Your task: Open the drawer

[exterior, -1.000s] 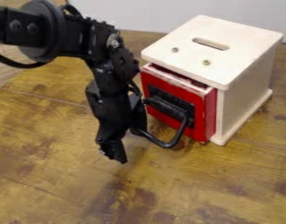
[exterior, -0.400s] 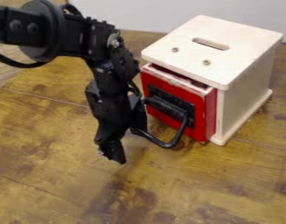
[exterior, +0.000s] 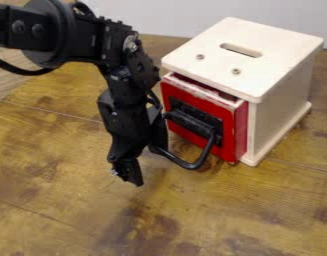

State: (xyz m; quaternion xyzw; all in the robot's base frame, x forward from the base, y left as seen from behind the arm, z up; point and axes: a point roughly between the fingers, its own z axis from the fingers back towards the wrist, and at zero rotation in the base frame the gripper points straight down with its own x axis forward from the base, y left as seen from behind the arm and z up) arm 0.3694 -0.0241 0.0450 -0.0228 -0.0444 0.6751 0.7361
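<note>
Your tool (exterior: 127,171) has barely shifted over the last second: it still hangs low over the surface (exterior: 59,215), just left of the black handle (exterior: 193,140), and you cannot tell whether its fingers are spread or closed. The red drawer (exterior: 202,118) sits slightly out of the white box (exterior: 253,70) at the surface's right, so the pull looks stalled or finished.

Views: one fixed camera only, so nothing is shared with another view.
Position: raised, in front of the tabletop (exterior: 59,200).
Facing: downward at an angle, across the tabletop toward its far edge.
Closeness: fairly near; the arm's upper part runs off the left edge.
</note>
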